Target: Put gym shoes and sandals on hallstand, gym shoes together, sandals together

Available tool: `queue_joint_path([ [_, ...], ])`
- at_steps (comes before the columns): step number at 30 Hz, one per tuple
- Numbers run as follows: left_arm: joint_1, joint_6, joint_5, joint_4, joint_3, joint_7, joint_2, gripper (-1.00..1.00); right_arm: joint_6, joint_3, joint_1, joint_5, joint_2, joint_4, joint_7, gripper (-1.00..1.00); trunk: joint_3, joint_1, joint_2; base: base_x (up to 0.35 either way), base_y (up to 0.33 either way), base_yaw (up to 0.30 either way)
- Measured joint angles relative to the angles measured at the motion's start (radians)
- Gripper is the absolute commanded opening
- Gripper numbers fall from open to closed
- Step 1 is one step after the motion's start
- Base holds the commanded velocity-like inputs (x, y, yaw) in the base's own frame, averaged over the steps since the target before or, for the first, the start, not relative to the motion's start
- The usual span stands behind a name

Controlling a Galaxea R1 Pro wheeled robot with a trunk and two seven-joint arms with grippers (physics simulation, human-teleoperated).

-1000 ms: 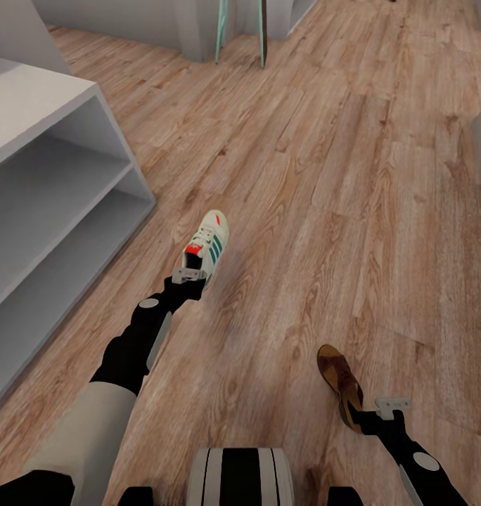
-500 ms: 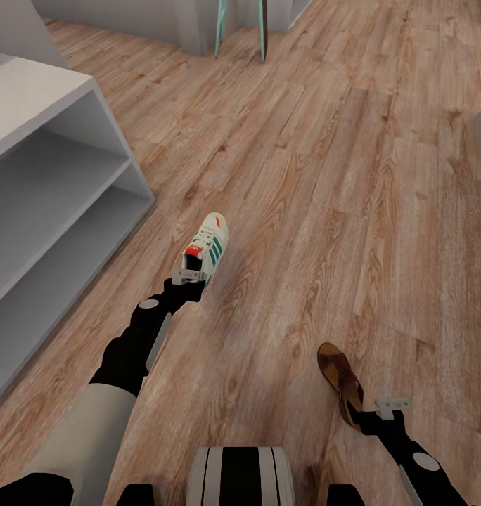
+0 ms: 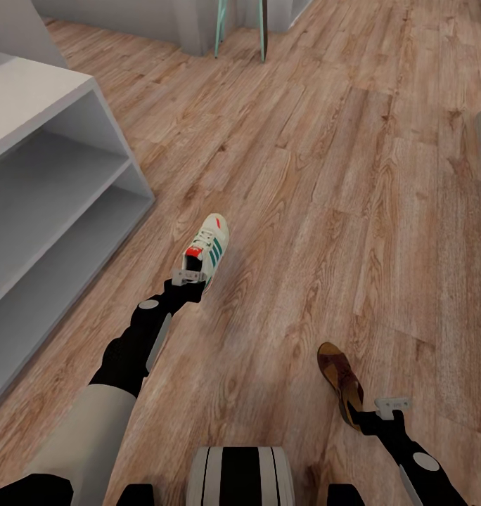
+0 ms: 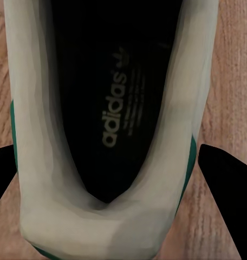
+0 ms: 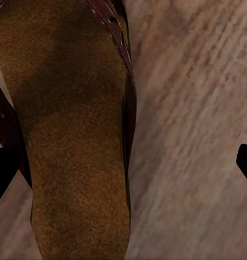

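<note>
The left gripper (image 3: 188, 275) sits at the heel of a white lace-up gym shoe with green side stripes and a red-orange tongue patch (image 3: 207, 247). In the left wrist view its two dark fingertips (image 4: 223, 173) stand on each side of the shoe's heel (image 4: 102, 135), close to the white walls, so the jaws are spread as wide as the heel and hold it. The dark insole with a printed logo faces the camera. This shoe is held just above the light brown wood-grain plank floor (image 3: 353, 176) with its toe pointing away from the robot.

The right gripper (image 3: 389, 406) is at the heel end of a brown leather open sandal with a tan insole (image 3: 341, 379). In the right wrist view its fingertips (image 5: 4, 170) are far apart: one is beside the sandal (image 5: 69, 141), the other (image 5: 245, 160) is over bare floor, well apart from it. The jaws are wide and hold nothing.

The sandal lies flat on the floor, near the robot's base and to the right of the gym shoe, well apart from it.

The pale grey-white hallstand with two open shoe tiers (image 3: 50, 197) stands at the left of the head view, beside the left arm
</note>
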Motion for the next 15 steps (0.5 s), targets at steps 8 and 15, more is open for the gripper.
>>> queue_joint_path([
  [8,0.002,-0.001,-0.001,-0.002,0.000,0.000,0.000,-1.00,0.000,0.000,0.000,0.000,0.000,0.000,0.000,1.00,0.000,0.000,0.000,0.000,0.000,0.000],
  [15,0.002,0.000,-0.001,-0.001,0.000,-0.001,0.000,-1.00,0.000,0.000,0.000,-0.001,0.000,0.000,0.000,1.00,-0.011,0.001,-0.001,0.000,0.000,0.000],
])
